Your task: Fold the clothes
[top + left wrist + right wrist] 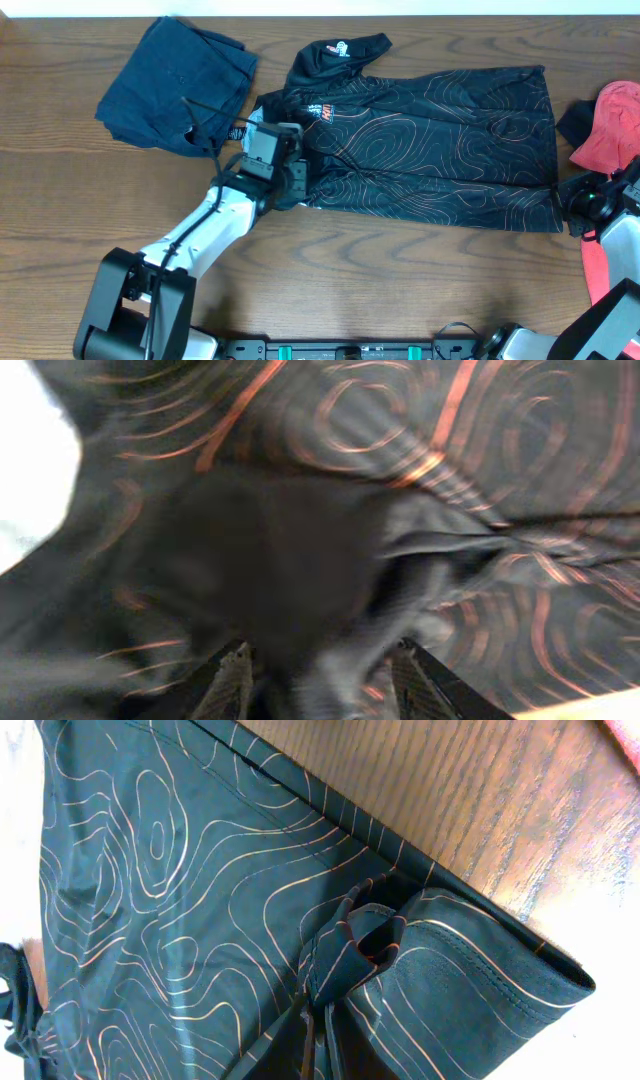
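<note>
Left gripper [295,183] is open over jersey [430,140] beside navy garment [175,85]; coral garment [615,125] lies opposite.

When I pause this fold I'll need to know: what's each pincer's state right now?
Left pincer: astride bunched black jersey cloth; open.
Right pincer: closed on the jersey's hem.

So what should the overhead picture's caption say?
Black jersey on the table: right gripper pinching one end, left gripper at the other.
</note>
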{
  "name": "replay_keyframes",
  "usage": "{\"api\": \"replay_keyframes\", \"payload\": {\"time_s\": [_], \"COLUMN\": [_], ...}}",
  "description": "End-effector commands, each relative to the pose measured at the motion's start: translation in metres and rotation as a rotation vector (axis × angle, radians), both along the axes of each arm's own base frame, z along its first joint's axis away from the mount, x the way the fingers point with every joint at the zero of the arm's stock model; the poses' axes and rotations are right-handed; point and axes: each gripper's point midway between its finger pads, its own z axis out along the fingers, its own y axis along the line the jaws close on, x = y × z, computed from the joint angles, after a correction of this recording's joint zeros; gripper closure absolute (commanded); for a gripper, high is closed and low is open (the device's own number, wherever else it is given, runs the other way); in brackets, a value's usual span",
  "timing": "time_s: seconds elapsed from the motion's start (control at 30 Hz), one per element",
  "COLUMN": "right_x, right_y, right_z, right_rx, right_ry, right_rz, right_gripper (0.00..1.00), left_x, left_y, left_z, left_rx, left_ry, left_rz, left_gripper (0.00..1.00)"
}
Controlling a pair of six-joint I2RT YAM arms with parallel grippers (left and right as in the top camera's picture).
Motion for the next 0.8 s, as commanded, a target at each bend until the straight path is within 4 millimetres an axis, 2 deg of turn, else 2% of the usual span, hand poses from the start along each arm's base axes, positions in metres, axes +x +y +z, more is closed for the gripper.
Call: {"api": "replay_keyframes", "payload": {"time_s": [0.0, 0.2, 0.3, 0.33, 0.4, 0.57, 0.63, 0.77], "right_x": [0.004, 0.004, 0.004, 0.004, 0.004, 0.004, 0.004, 0.004], "right_y": [0.0, 0.0, 0.0, 0.0, 0.0, 0.0, 0.0, 0.0], "right_z": [0.002, 0.001, 0.001, 0.001, 0.002, 0.001, 0.001, 0.002], "right_rx": [-0.003, -0.002, -0.002, -0.002, -0.002, -0.002, -0.002, -0.003], "right_ry": [-0.003, -0.002, -0.002, -0.002, -0.002, -0.002, -0.002, -0.002], "right_rz": [-0.001, -0.001, -0.001, -0.001, -0.001, -0.001, -0.001, -0.001], "right_gripper": [0.95, 0.95, 0.95, 0.95, 0.95, 0.94, 0.94, 0.95], "left_x": [0.0, 0.002, 0.007, 0.009, 0.014, 0.021, 0.023, 0.027], "left_y": [-0.016, -0.006, -0.008, -0.01, -0.012, -0.015, -0.016, -0.018], "left_z": [0.004, -0.027, -0.031, -0.03, -0.025, -0.013, -0.009, 0.012], "left_rx": [0.007, 0.089, 0.09, 0.085, 0.074, 0.059, 0.054, 0.044], "left_ry": [-0.031, 0.009, -0.005, -0.016, -0.041, -0.085, -0.094, -0.117], "left_rz": [-0.07, -0.04, -0.044, -0.043, -0.042, -0.046, -0.046, -0.045], "left_gripper": [0.52, 0.52, 0.53, 0.53, 0.6, 0.94, 0.94, 0.94]}}
